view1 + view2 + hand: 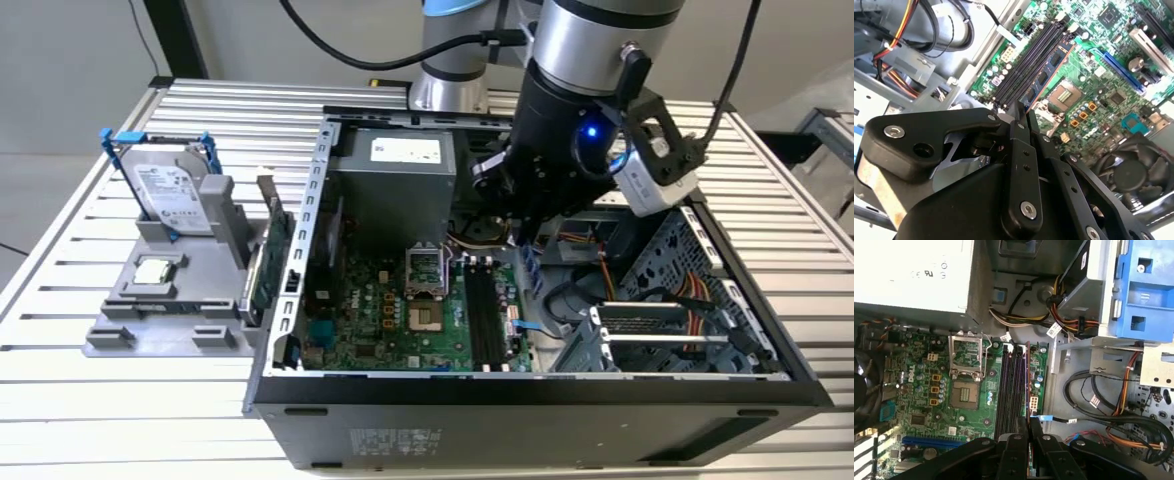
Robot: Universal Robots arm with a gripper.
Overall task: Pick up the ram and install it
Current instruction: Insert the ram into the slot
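Exterior view: one arm reaches down into one open computer case (534,400) on a slatted metal bench (120,400).
Hand: one, black and jointed (531,240); in both wrist views its fingers are drawn narrow, pinched on the ram (1022,107) (1029,422).
Ram: one thin stick (1051,67) with a row of black chips, held by one end and lying along the memory slots; edge-on in the first wrist view (1027,375).
Ram seating: hard to make out whether it sits in a slot or just above it.
Memory slots: at least three long dark slots (1006,390) just beside the ram.
Motherboard: one green board (919,390), studded with small parts.
Processor socket: one square metal frame (965,390), near the slots.
Fan: one round black fan (1134,170), cut off by the frame edge.
Power supply: one grey metal box (394,180) at the far side of the case.
Cables: a bundle of black, orange and yellow wires (1114,425), partly hidden behind metal.
Hard drive: one silver drive with blue rails (174,195), upright in a grey holder (160,325) at the exterior view's left, well apart from the hand.
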